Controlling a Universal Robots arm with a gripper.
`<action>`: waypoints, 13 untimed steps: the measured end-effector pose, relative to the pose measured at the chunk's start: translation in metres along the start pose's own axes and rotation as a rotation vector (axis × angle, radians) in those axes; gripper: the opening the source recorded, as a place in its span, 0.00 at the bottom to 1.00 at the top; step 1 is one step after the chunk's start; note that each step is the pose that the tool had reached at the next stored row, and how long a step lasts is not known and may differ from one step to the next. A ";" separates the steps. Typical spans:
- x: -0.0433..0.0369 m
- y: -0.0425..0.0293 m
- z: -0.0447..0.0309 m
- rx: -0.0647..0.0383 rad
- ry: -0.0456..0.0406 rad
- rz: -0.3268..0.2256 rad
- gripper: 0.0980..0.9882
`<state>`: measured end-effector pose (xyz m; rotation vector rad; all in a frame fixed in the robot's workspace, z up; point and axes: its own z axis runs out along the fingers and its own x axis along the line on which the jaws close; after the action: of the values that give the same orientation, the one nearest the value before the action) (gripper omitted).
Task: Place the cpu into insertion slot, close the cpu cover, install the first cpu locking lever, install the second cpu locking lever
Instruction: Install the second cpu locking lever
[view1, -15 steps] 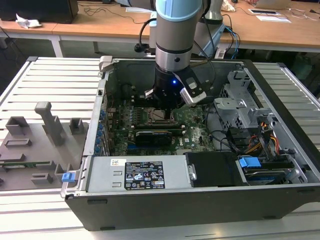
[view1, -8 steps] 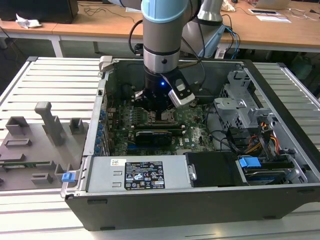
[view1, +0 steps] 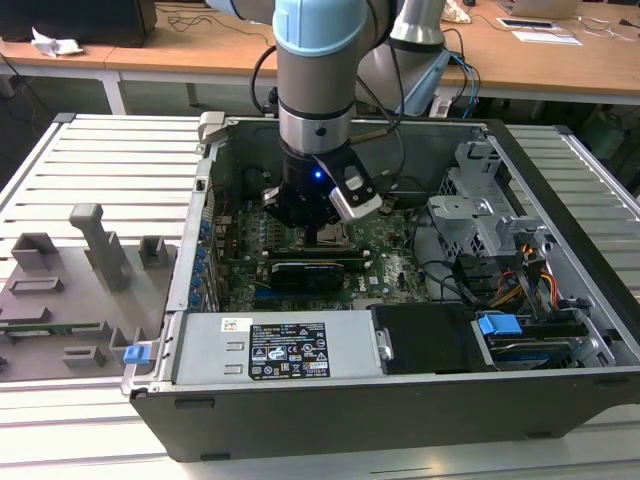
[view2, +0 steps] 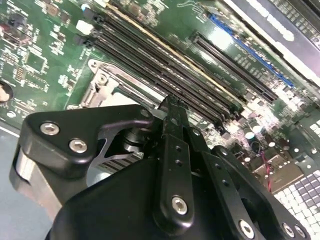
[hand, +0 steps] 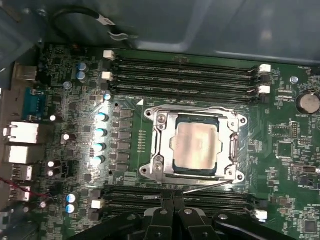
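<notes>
Hanging down into the open computer case (view1: 560, 300), the arm holds its gripper (view1: 318, 222) low over the green motherboard (view1: 390, 265), just above the socket area in the exterior view. In the first wrist view the two black fingertips (hand: 165, 201) stand pressed together with no gap between them, and nothing is held between them; they are beside the edge of the socket, at the row of long black memory slots (hand: 200, 197).

The cpu (hand: 196, 145) already lies inside the insertion slot (hand: 165, 172), its silvery-grey top facing up and sitting flat. The cpu cover (hand: 161, 127) is down around it, so the chip shows through the square window of the metal frame. A thin metal locking lever (hand: 205, 186) runs along the side of the socket nearest to the fingertips; whether it is hooked I cannot tell.

In the second wrist view the closed fingers (view2: 172, 125) point to the row of long black memory slots.
</notes>
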<state>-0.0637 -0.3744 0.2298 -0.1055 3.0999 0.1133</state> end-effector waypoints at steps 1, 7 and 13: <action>0.0029 -0.0001 0.0003 -0.001 -0.0002 0.000 0.01; 0.0047 -0.0017 0.0067 -0.022 -0.0016 0.001 0.01; 0.0126 -0.0036 0.0082 -0.050 -0.0041 0.002 0.01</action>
<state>-0.0757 -0.3782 0.2208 -0.1037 3.0938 0.1910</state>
